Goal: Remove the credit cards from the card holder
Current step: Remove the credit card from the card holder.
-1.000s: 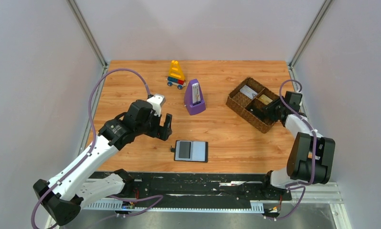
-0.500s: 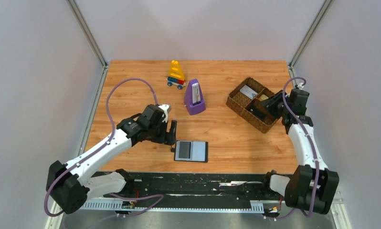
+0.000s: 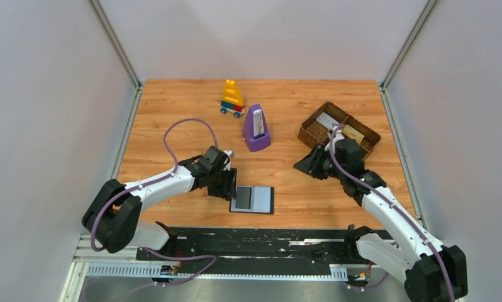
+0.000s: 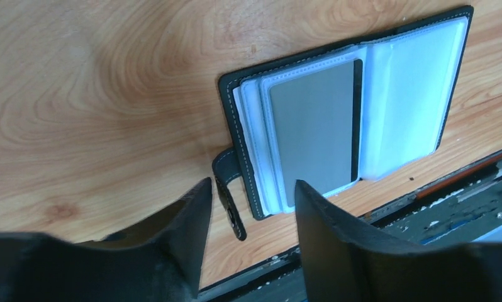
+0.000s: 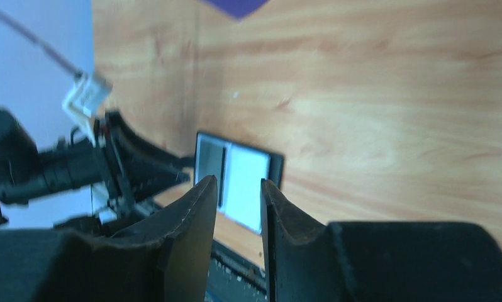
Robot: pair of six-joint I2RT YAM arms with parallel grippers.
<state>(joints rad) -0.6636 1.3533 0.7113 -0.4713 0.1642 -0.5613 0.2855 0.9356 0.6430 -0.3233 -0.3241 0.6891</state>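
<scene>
The left gripper's spread, empty fingers are hiding the card holder's left edge from above. It is lying open on the worktop, sleeving a grey card. Rightward, the right gripper's fingers are gaping narrowly, empty; beyond, the partly blocked woven tray is holding two cards.

We could not read the cards in the woven tray from above: too small. There the left tool hid the card holder's left edge.
</scene>
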